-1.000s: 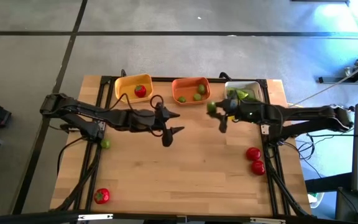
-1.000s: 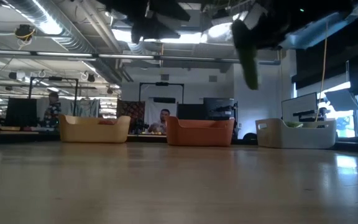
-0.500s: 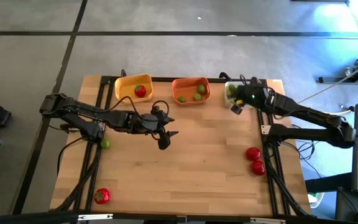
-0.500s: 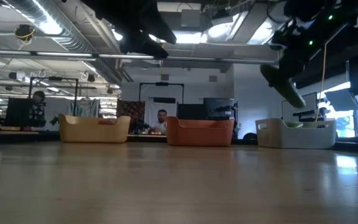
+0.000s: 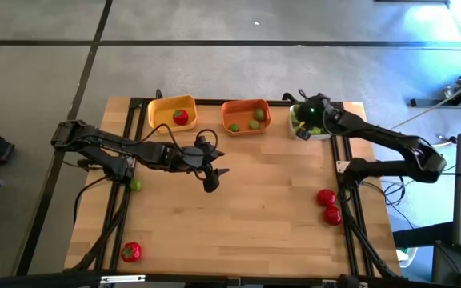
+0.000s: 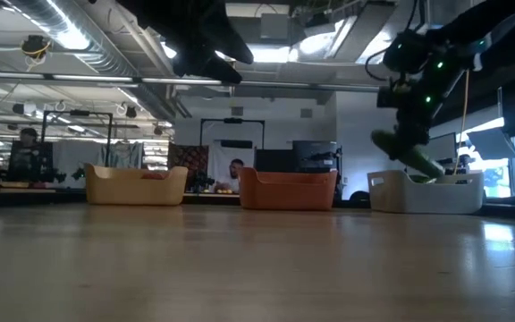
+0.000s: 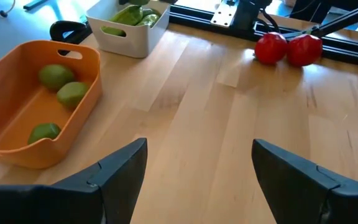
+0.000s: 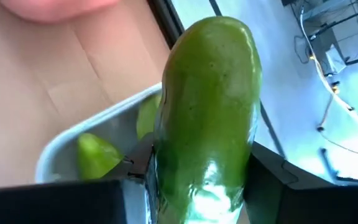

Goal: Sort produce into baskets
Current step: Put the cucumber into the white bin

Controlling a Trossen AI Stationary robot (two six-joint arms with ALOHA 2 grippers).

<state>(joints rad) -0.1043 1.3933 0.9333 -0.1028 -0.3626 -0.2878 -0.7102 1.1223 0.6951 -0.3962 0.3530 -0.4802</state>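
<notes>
My right gripper (image 5: 301, 130) is shut on a green cucumber piece (image 8: 207, 106) over the white basket (image 5: 318, 120), which holds other green pieces. In the low view the cucumber (image 6: 407, 154) slants just above the white basket's (image 6: 426, 192) rim. My left gripper (image 5: 214, 178) hovers open over the middle of the table; its wrist view shows nothing between the fingers (image 7: 197, 180). The yellow basket (image 5: 170, 112) holds a red tomato, and the orange basket (image 5: 246, 116) holds limes. My right gripper pinches the cucumber between its two fingers (image 8: 263, 171), at the end nearest the wrist (image 8: 191, 180). The fingers slant downward toward the table's far left corner and the cucumber juts out ahead of them. It is tilted and lifted clear, over the white basket.
Loose produce lies on the table: a lime (image 5: 136, 186) at the left edge, a red tomato (image 5: 131, 252) near the front left corner, and two red tomatoes (image 5: 327, 205) by the right edge. The middle of the table is bare wood.
My right gripper has swung with the cucumber from beside the orange basket toward the table's far right corner. It has sunk and tipped downward, and now stands over the white basket. My left gripper has tipped a little downward in place.
</notes>
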